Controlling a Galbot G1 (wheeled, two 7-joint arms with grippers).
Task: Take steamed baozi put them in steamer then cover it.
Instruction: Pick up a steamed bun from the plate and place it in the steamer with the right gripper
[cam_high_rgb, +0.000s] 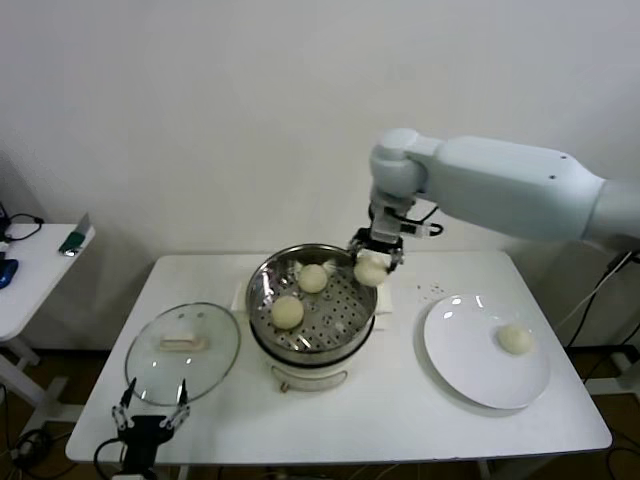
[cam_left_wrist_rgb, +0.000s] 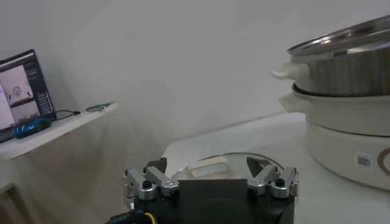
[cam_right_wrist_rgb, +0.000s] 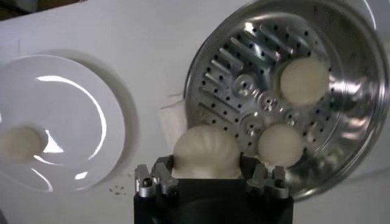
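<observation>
Steel gleams at the centre of the white table (cam_high_rgb: 400, 420): the steamer (cam_high_rgb: 268, 290) stands uncovered on its pale base, two baozi on the perforated tray, one at twelve o'clock (cam_high_rgb: 313, 278), one at seven (cam_high_rgb: 287, 312). At the steamer's nine o'clock lies the cover (cam_high_rgb: 182, 352), glass, handle up, waiting its turn. At three o'clock the plate (cam_high_rgb: 470, 375) keeps the last bun (cam_high_rgb: 516, 339). My right gripper (cam_right_wrist_rgb: 207, 180) hangs over the rim at two o'clock, jaws clamped on the third bun (cam_right_wrist_rgb: 204, 151), high enough, I judge, to clear the wall. My left gripper (cam_left_wrist_rgb: 210, 182) idles wide open, empty, near the cover.
</observation>
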